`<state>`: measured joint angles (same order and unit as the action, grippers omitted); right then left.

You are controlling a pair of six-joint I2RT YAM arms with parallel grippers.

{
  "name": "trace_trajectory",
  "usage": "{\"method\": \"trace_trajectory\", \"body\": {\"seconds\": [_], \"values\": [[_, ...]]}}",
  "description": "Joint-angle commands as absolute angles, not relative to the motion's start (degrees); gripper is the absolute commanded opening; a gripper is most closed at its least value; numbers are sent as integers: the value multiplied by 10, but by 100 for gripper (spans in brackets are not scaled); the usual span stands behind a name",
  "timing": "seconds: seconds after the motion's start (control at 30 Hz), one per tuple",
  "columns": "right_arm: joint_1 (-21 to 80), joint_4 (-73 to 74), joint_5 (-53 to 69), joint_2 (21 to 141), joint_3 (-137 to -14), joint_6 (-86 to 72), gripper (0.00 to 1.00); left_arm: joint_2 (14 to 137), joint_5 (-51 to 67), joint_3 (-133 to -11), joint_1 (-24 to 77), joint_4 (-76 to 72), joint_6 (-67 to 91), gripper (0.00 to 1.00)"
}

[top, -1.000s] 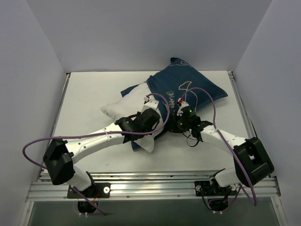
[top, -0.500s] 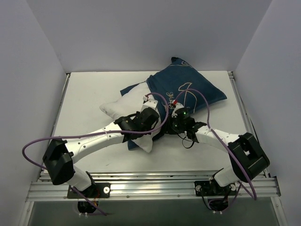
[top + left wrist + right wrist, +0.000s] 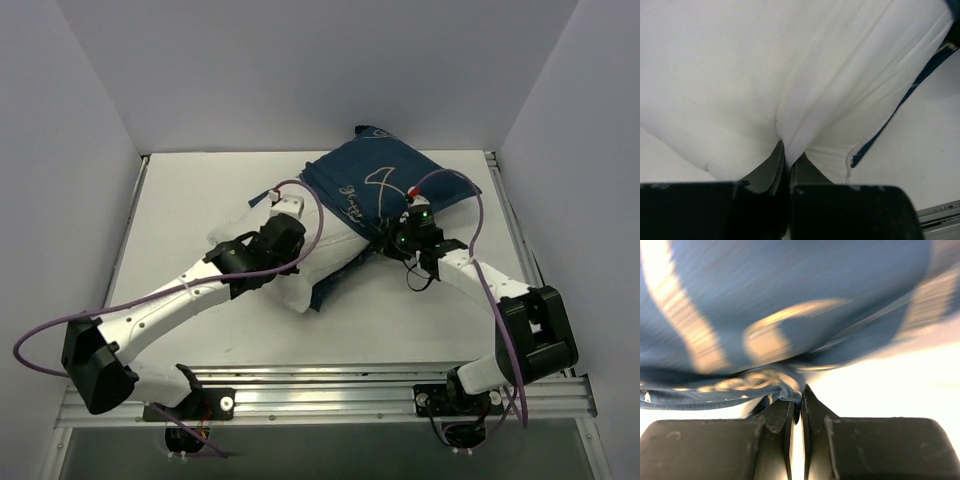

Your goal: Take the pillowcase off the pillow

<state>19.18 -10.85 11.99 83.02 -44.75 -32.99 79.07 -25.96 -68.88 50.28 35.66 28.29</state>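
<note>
The navy pillowcase (image 3: 385,185) with cream line drawings lies at the back right of the table, still over one end of the white pillow (image 3: 296,290). My left gripper (image 3: 283,240) holds the bared pillow. In the left wrist view the left gripper (image 3: 787,155) is shut on a fold of pillow (image 3: 740,75) fabric, and a navy pillowcase hem (image 3: 920,82) runs to the right. My right gripper (image 3: 395,238) is at the pillowcase's near edge. In the blurred right wrist view the right gripper (image 3: 801,392) is shut on a bunch of pillowcase (image 3: 790,300) cloth.
White walls close in the table (image 3: 190,190) on the left, back and right. An aluminium rail (image 3: 330,385) runs along the near edge by both arm bases. Purple cables (image 3: 470,215) loop over each arm.
The right gripper opened slightly, then shut on the pillowcase and pulled it back and right. The left arm swung left with the pillow. More white pillow shows.
</note>
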Motion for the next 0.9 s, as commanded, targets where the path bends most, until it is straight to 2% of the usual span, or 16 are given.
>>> {"method": "trace_trajectory", "body": {"seconds": [0.0, 0.2, 0.4, 0.47, 0.6, 0.63, 0.7, 0.73, 0.77, 0.8, 0.87], "values": [[121, -34, 19, 795, -504, -313, 0, 707, -301, -680, 463, 475, 277, 2], [14, 35, 2, 762, -555, -347, 0, 635, -312, -682, 403, 540, 260, 2], [-121, 21, 57, 737, -555, -412, 0, 577, -311, -683, 376, 588, 253, 2], [-128, 8, 89, 748, -554, -417, 0, 569, -294, -682, 377, 595, 257, 2], [-93, 5, 125, 756, -549, -413, 0, 550, -172, -652, 380, 556, 280, 2], [-85, 6, 127, 752, -547, -410, 0, 548, -146, -643, 384, 541, 286, 6], [-64, 11, 123, 732, -547, -396, 3, 547, -98, -626, 387, 503, 291, 26], [-60, 19, 122, 725, -547, -389, 8, 548, -59, -627, 388, 494, 294, 48], [-56, 42, 120, 710, -553, -384, 13, 551, -42, -629, 388, 479, 294, 57], [-55, 53, 118, 702, -555, -379, 28, 557, -27, -643, 388, 474, 291, 67], [-50, 87, 107, 674, -564, -362, 47, 576, 17, -666, 387, 467, 282, 88]]}}
